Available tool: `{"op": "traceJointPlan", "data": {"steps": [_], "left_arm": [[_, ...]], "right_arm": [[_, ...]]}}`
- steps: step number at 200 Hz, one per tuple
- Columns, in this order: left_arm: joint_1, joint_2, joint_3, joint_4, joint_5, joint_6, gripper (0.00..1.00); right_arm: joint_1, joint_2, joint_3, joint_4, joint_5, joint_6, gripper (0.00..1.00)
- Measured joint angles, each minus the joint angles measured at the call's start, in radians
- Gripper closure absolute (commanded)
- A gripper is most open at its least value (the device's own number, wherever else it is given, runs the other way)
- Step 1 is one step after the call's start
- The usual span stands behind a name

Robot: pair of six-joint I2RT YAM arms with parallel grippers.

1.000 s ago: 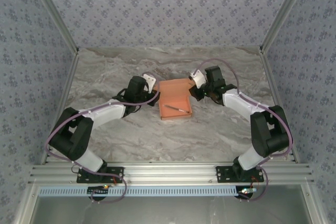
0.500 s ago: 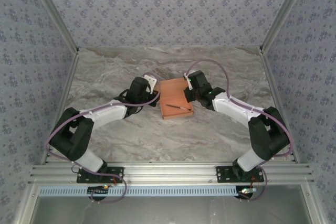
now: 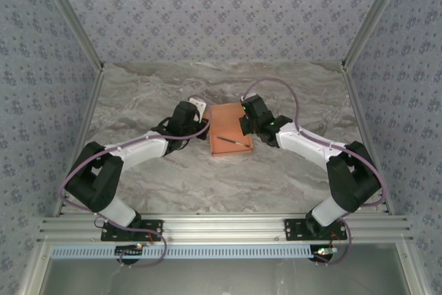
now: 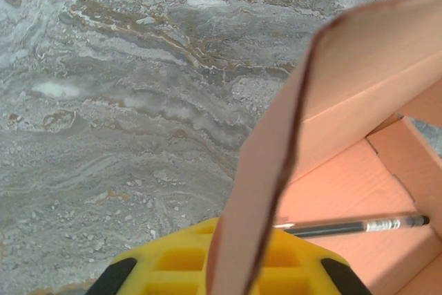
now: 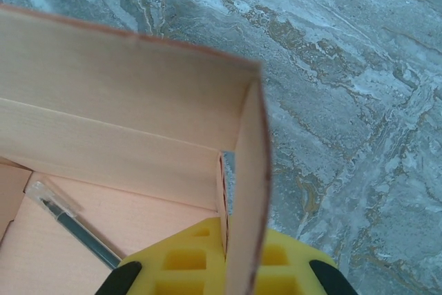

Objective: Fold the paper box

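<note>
- Marbled grey surface (image 3: 159, 177), closed in by patterned blue-grey walls (image 3: 221, 12) on three sides. Both arms reach in from 6 o'clock.
- Box (image 3: 228, 128) — salmon-orange card, partly folded up. It sits near the middle of the surface, a little toward 12 o'clock, directly between the two hands.
- Pen (image 3: 231, 142) — dark and thin. It lies slanted on the box floor, toward the 6 o'clock end.
- Left hand (image 3: 206, 124): at the box's 9 o'clock edge, clenched on a side flap. In the left wrist view the thin card rises edge-on from between the yellow pads (image 4: 173, 264) and curves toward 1 o'clock. The pen lies at 4 o'clock on the orange floor beyond it.
- Right hand (image 3: 242, 124): at the box's 3 o'clock edge, clenched on the side wall there. In the right wrist view that wall stands upright between the yellow pads (image 5: 183, 260) and runs up to meet a second wall at a corner. The second wall stretches off toward 9 o'clock.
- In the same view the pen rests at 8 o'clock on the box floor, its clear end pointing to the far wall.
- Bare marbled surface shows past the box on the outer side of each wrist view.
</note>
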Motion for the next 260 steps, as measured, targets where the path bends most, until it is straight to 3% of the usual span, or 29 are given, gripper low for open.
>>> {"op": "traceJointPlan", "data": {"steps": [39,119,203,260], "left_arm": [[-0.022,0.000,0.008,0.000,-0.063,-0.100,0.94],[-0.125,0.068,0.085,-0.002,-0.328,-0.314,1.00],[-0.216,0.113,0.080,0.104,-0.606,-0.346,1.00],[-0.258,0.130,0.015,0.223,-0.701,-0.346,1.00]], "right_arm": [[0.026,-0.001,0.000,0.012,0.049,0.079,0.95],[0.080,-0.002,-0.009,0.045,0.225,0.243,0.95],[0.070,-0.002,-0.096,0.249,0.235,0.277,0.96],[0.069,0.006,-0.121,0.303,0.233,0.374,0.95]]}}
